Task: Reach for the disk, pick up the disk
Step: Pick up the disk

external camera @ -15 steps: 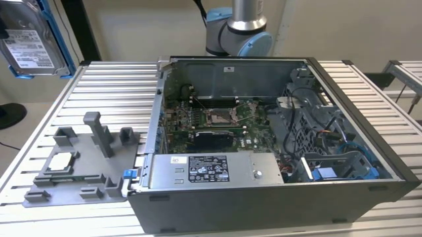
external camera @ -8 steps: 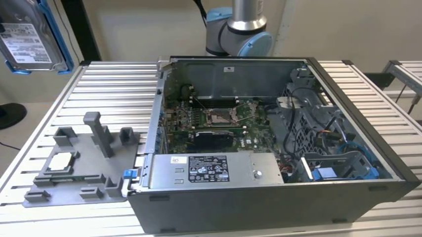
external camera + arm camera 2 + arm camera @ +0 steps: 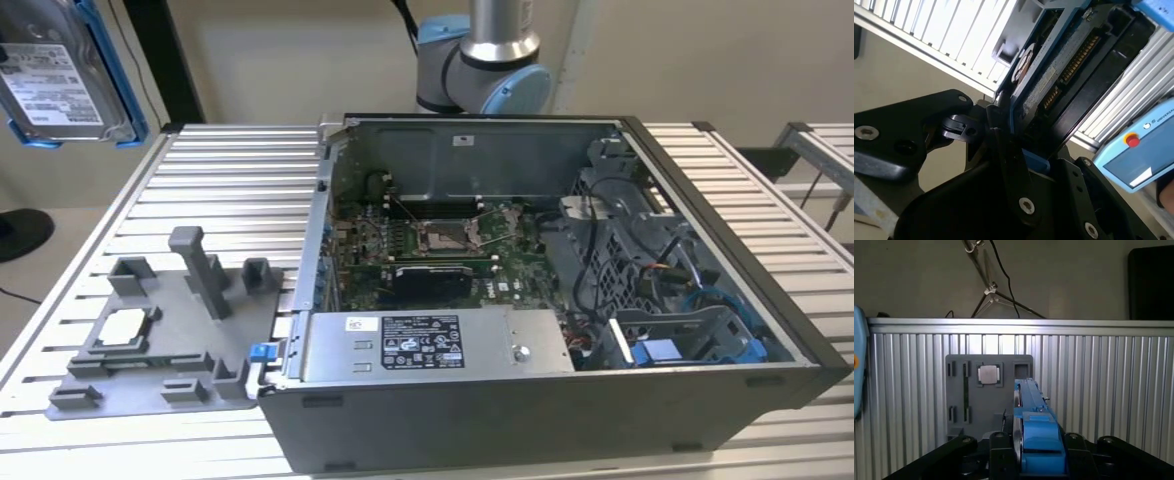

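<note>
The disk (image 3: 56, 78), a silver-grey drive with a white label and blue rails, hangs high in the air at the exterior view's upper left, well above the slatted table. In the first wrist view the disk (image 3: 1030, 426) stands edge-on between the black fingers (image 3: 999, 450) of my gripper (image 3: 1035, 445), which is shut on it. The second wrist view shows the disk (image 3: 1054, 80) from its connector side, with my gripper (image 3: 1024, 137) clamped on its lower blue rail.
A grey fixture plate (image 3: 154, 340) lies on the slatted table (image 3: 227, 180) and holds a small square silver chip (image 3: 988, 374). The open computer case (image 3: 534, 300) fills the middle. A blue teach pendant (image 3: 1139, 150) lies beside the table. The arm's base (image 3: 481, 60) stands behind the case.
</note>
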